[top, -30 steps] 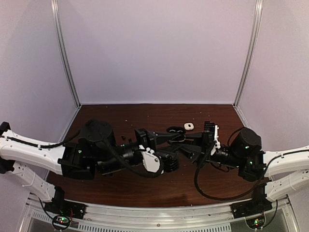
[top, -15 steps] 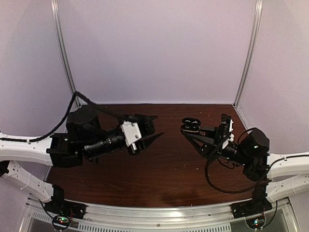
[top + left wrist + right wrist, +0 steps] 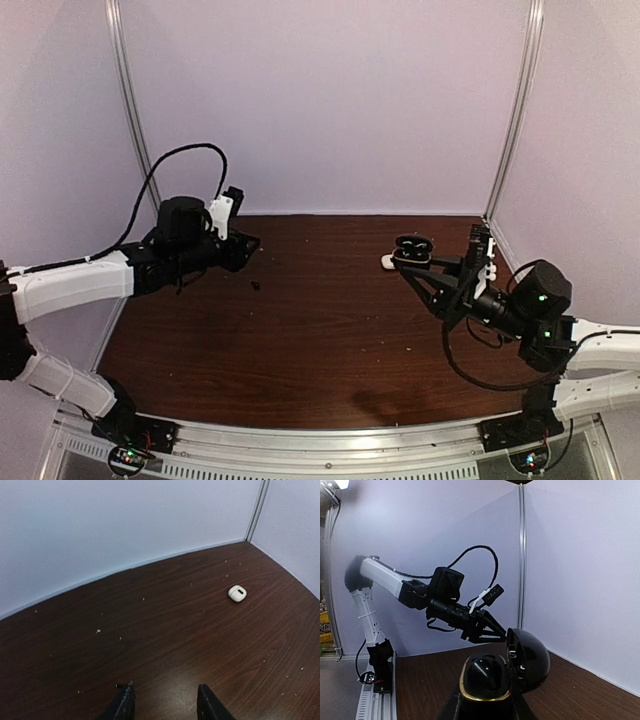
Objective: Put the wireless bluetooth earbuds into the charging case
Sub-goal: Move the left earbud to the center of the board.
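My right gripper [image 3: 418, 262] is shut on a glossy black charging case [image 3: 414, 246] with a gold rim and holds it up above the table's right rear. Its lid [image 3: 527, 660] stands open at the back. In the right wrist view the case [image 3: 485, 680] sits between my fingers [image 3: 451, 707]; its inside is glossy black and I cannot make out separate earbuds. My left gripper [image 3: 248, 243] is open and empty at the left rear, its tips well above the table [image 3: 166, 706]. A tiny dark speck [image 3: 256, 286] lies on the table near it. No white earbuds show.
A small white rounded case [image 3: 388, 261] lies on the dark wood table [image 3: 330, 330] at the right rear, just left of the held case; it also shows in the left wrist view [image 3: 237, 593]. White walls and metal posts [image 3: 135, 120] enclose the back and sides.
Both grippers were together at the table's centre. The left arm has drawn back to the left rear with open jaws. The right gripper has moved the black case to the right.
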Controlling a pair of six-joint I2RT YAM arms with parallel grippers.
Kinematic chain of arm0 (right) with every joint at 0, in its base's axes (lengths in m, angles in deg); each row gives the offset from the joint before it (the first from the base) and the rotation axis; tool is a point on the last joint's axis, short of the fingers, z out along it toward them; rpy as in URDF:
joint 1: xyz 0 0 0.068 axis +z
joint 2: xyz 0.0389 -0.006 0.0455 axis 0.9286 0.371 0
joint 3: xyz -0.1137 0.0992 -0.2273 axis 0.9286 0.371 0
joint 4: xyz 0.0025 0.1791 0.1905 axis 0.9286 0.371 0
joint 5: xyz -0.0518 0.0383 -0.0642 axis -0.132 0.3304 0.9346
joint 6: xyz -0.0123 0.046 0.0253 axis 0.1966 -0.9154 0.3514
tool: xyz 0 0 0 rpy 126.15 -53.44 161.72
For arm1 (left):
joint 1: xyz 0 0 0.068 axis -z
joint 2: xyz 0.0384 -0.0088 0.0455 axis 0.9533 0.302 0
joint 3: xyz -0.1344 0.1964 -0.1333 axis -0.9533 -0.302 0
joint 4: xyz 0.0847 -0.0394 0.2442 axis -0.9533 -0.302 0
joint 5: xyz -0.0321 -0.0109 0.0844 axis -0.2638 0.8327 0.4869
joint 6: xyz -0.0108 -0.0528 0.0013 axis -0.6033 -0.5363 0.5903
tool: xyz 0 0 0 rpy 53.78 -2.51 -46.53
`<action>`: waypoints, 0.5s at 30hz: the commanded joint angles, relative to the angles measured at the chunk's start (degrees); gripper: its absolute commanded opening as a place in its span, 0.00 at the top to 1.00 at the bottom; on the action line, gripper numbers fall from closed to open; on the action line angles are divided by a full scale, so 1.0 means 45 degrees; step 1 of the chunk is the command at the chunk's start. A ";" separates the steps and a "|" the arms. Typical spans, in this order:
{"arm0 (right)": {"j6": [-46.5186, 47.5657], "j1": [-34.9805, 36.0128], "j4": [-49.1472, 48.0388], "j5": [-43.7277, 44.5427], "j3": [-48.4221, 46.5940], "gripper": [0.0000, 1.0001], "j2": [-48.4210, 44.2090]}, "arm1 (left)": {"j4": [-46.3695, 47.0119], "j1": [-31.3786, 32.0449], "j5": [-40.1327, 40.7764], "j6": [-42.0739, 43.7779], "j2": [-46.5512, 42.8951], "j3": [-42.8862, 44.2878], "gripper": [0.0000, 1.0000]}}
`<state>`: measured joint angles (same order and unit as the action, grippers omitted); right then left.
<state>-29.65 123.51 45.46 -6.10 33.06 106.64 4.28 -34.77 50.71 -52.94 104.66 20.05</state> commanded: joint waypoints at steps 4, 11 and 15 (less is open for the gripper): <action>-0.0239 -0.0318 0.0961 0.0051 -0.0235 1.00 -0.0226 | -0.2074 -0.0476 -0.0256 0.0222 0.2488 0.0545 0.53; -0.0321 -0.0704 0.1118 -0.0351 -0.0246 1.00 -0.0280 | -0.5773 -0.0925 0.0103 0.2676 0.6028 0.3913 0.52; -0.0342 -0.0847 0.1252 -0.0569 -0.0321 1.00 -0.0221 | -0.5522 -0.2288 -0.2844 0.2627 0.6745 0.4631 0.45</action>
<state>-30.57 120.43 50.99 -7.04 33.04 106.11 -18.15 -39.47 48.30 -43.91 133.73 36.95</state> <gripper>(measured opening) 0.232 0.520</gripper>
